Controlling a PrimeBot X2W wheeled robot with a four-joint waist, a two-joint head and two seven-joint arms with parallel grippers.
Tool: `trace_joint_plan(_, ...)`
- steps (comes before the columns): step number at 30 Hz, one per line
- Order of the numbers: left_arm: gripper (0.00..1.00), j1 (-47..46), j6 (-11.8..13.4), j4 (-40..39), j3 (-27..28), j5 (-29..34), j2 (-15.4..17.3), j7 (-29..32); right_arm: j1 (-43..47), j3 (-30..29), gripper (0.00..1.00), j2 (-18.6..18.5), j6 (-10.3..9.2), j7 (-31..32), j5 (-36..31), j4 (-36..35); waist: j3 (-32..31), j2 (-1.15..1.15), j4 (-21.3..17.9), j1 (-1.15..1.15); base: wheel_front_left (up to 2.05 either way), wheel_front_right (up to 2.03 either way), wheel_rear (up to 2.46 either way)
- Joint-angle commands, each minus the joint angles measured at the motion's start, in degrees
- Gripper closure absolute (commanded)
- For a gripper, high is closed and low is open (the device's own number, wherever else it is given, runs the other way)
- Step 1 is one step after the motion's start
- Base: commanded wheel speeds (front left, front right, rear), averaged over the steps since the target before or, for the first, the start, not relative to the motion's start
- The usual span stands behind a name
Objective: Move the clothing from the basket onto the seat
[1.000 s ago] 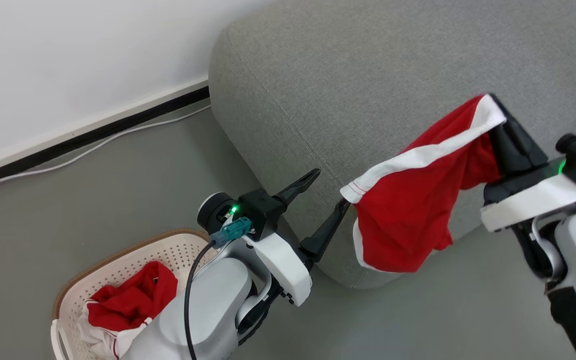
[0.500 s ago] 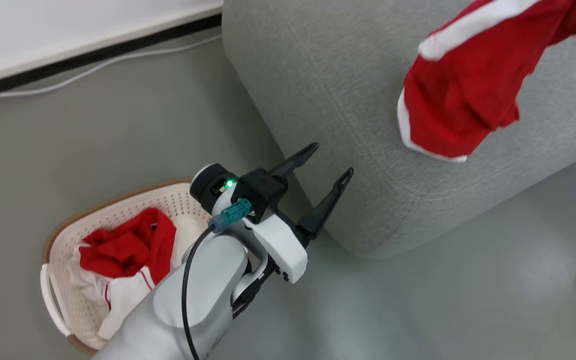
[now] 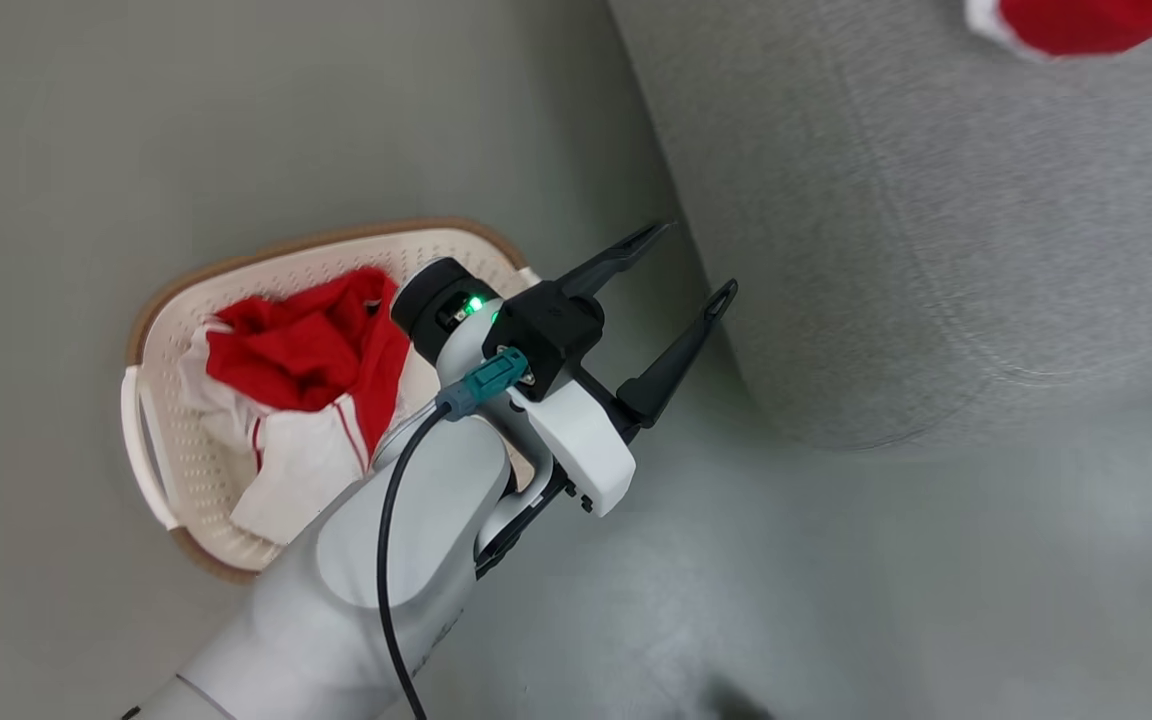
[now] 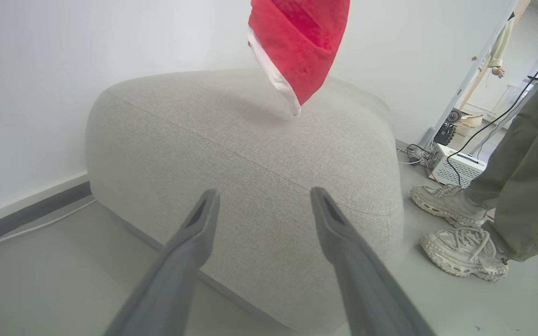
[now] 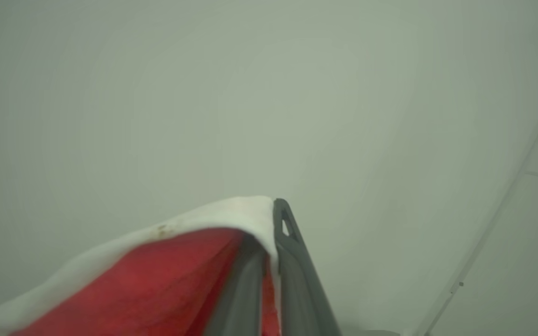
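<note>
Just ahead of the left gripper (image 3: pixel 693 260), fingers spread wide, the grey seat (image 3: pixel 936 250); back beside its wrist, the basket (image 3: pixel 151 330), red-and-white clothing (image 3: pixel 306 350) inside; framed lower a second ago, through a swing of the head camera; pinched in the closed right gripper (image 5: pixel 271 219), one red garment (image 4: pixel 301 42) over the seat; added by the left wrist view: the gap beneath it, a person's shoes (image 4: pixel 451 219) to that gripper's right.
</note>
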Motion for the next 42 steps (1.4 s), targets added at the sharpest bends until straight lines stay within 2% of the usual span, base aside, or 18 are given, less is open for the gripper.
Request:
trace_joint_plan(1,0.00,-1.66,-0.41,-1.49,1.12,0.56,-0.47,-0.35,-1.21,-1.55,1.00,-2.48,0.23,-0.34,-1.28,0.37,3.27,0.00,2.95,0.00,0.00,0.00,0.00)
trace_joint_plan(9,0.00,-2.54,-0.41,-1.96,0.68,1.47,-0.68,-0.35,-8.69,-11.29,1.00,-7.04,0.23,-0.34,-8.68,10.13,7.88,0.00,5.80,0.00,0.00,0.00,0.00)
trace_joint_plan(16,0.00,-3.78,-0.41,-2.77,-0.27,2.00,-0.85,-0.35,-11.04,-18.12,1.00,-6.48,0.23,-0.34,-15.84,16.59,11.08,0.00,7.40,0.00,0.00,0.00,0.00)
trace_joint_plan(21,0.00,-4.79,-0.41,-2.84,-0.80,2.19,-0.92,-0.35,-10.87,-22.72,1.00,-5.26,0.23,-0.14,-19.41,24.58,13.04,0.00,8.14,0.00,0.00,0.00,0.00)
trace_joint_plan(29,0.00,-5.11,-0.41,-2.39,-0.24,2.15,-0.97,-0.35,-8.72,-22.44,1.00,-0.71,0.23,-0.09,-19.06,33.79,13.74,0.00,8.59,0.00,0.00,0.00,0.00)
trace_joint_plan(36,0.00,-4.45,-0.41,-3.25,0.71,1.53,-1.00,-0.35,-3.69,-19.94,1.00,2.98,0.23,0.79,-14.53,36.42,11.01,0.00,9.32,0.00,0.00,0.00,0.00)
trace_joint_plan(37,0.00,-4.23,-0.41,-3.42,0.81,1.34,-1.00,-0.35,-2.81,-19.20,0.64,3.41,0.23,0.78,-13.90,36.54,10.44,0.00,9.41,0.00,0.00,0.00,0.00)
trace_joint_plan(38,0.00,-4.03,-0.41,-3.53,0.86,1.17,-1.00,-0.35,-2.06,-18.61,0.03,3.68,0.23,0.68,-13.12,36.59,9.86,0.00,9.51,0.00,0.00,0.00,0.00)
trace_joint_plan(39,0.00,-3.84,-0.41,-3.69,0.95,1.03,-1.00,-0.35,-1.30,-18.08,0.00,3.74,0.23,0.54,-12.40,36.61,9.26,0.00,9.62,0.00,0.00,0.00,0.00)
trace_joint_plan(42,0.00,-3.08,-0.41,-4.19,1.33,0.59,-1.01,-0.35,1.47,-16.31,0.00,4.20,0.23,0.09,-9.94,35.90,7.15,0.00,10.10,0.00,0.00,0.00,0.00)
